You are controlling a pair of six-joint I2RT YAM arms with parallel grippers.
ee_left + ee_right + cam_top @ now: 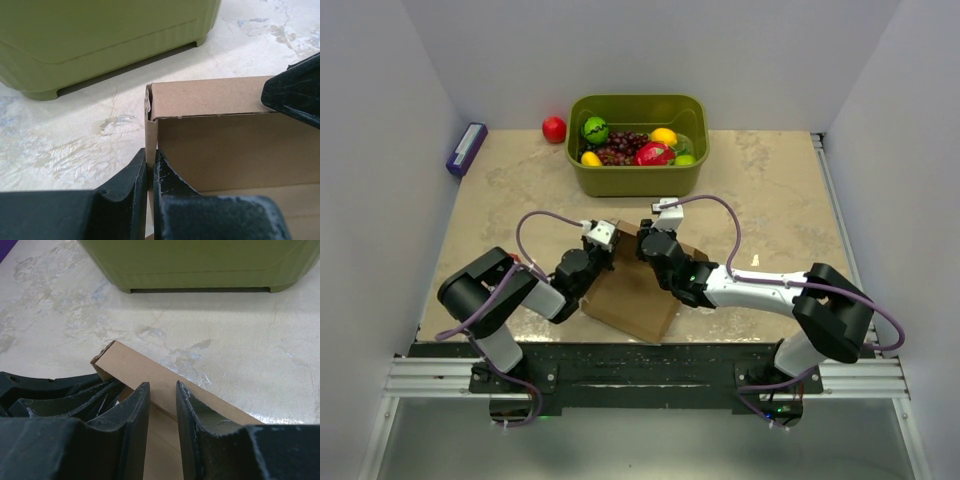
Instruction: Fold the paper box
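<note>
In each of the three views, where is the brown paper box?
Top external: paper box at lower centre of the picture.
Left wrist: box centre and right, its left wall inside the left pincer.
Right wrist: box lower centre, upper edge inside the right pincer.
Shared landmark: green tub, beyond the box everywhere.

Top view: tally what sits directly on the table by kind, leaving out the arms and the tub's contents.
Green tub: 1
Brown paper box: 1
Red round fruit: 1
Purple pack: 1
Total: 4
</note>
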